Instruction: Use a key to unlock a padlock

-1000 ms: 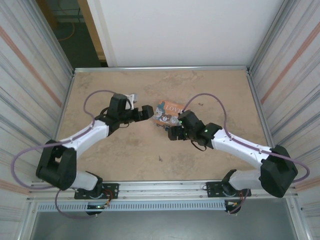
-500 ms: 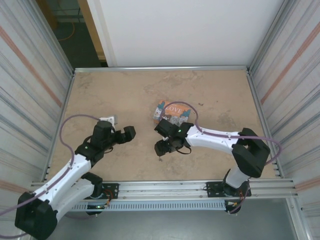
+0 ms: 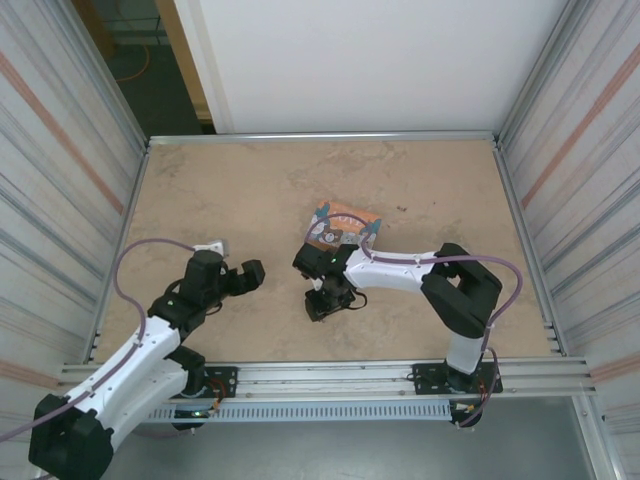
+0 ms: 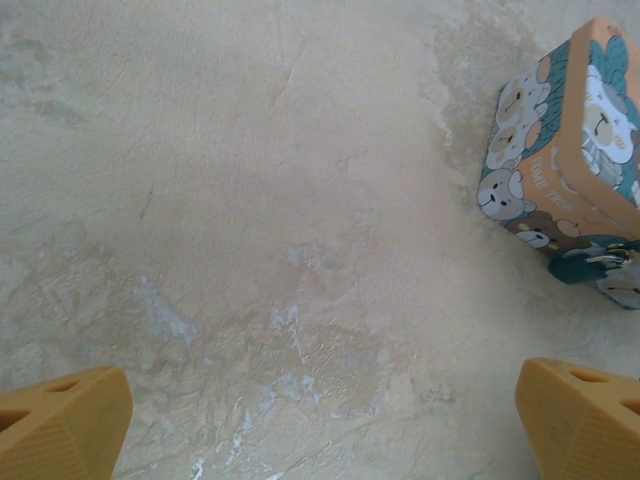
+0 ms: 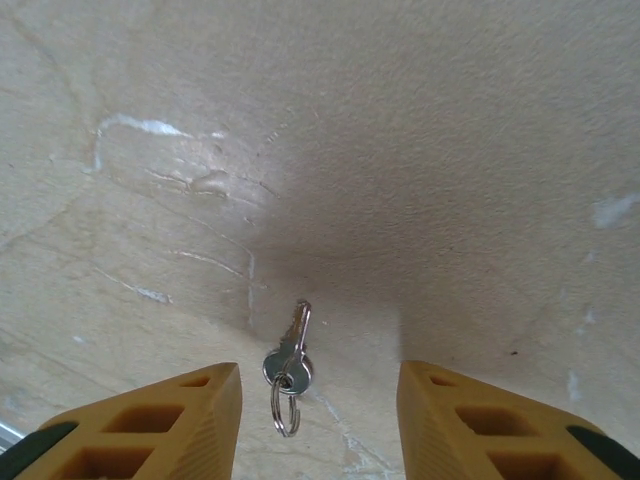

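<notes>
Silvery key (image 5: 291,352) on its ring lies flat on the bench (image 3: 230,180) towards the near edge. It sits between the spread fingers of the right claw (image 5: 318,395), untouched, with nothing pinched. Likely reason: the claw straddles the key so it can close on it first. Left claw (image 4: 320,405) is also spread and empty over bare bench, off to the left, probably kept free to steady the lock. Farther back, mid-bench, is the picture box (image 4: 560,150). The blue padlock (image 4: 592,262) rests right against the box's side; its shackle is too blurred to read. Right wrist view gives how the key lies. Left wrist view gives the padlock. Top view gives the arm layout, but key and padlock are too small to tell there.
</notes>
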Robot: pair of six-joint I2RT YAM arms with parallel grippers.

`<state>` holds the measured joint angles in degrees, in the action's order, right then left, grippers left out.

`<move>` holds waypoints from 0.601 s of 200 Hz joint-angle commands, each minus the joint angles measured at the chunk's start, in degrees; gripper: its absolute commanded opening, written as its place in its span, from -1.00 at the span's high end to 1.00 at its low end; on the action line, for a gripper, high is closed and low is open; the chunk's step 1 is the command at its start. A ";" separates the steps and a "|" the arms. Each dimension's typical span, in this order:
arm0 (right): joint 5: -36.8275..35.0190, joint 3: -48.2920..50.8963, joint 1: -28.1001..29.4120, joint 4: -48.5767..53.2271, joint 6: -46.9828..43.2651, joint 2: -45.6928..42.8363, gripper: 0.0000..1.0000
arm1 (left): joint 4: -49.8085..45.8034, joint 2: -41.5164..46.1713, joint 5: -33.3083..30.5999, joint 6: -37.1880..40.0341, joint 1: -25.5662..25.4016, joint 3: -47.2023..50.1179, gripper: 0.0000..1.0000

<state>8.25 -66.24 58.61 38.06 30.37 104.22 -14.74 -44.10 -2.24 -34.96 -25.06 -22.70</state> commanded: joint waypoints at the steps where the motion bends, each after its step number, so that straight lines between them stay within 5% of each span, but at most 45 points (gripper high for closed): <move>1: 1.76 -1.19 0.50 2.45 -0.56 0.96 0.19 | 1.10 -1.06 -0.92 -0.65 0.45 -0.27 -0.97; 120: 1.88 -1.70 1.29 2.90 -0.12 4.57 0.59 | 1.47 -2.31 -1.45 -1.16 0.45 0.61 -0.97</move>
<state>10.20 -67.00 59.24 39.83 30.39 106.43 -13.74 -46.30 -2.26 -35.40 -25.06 -22.68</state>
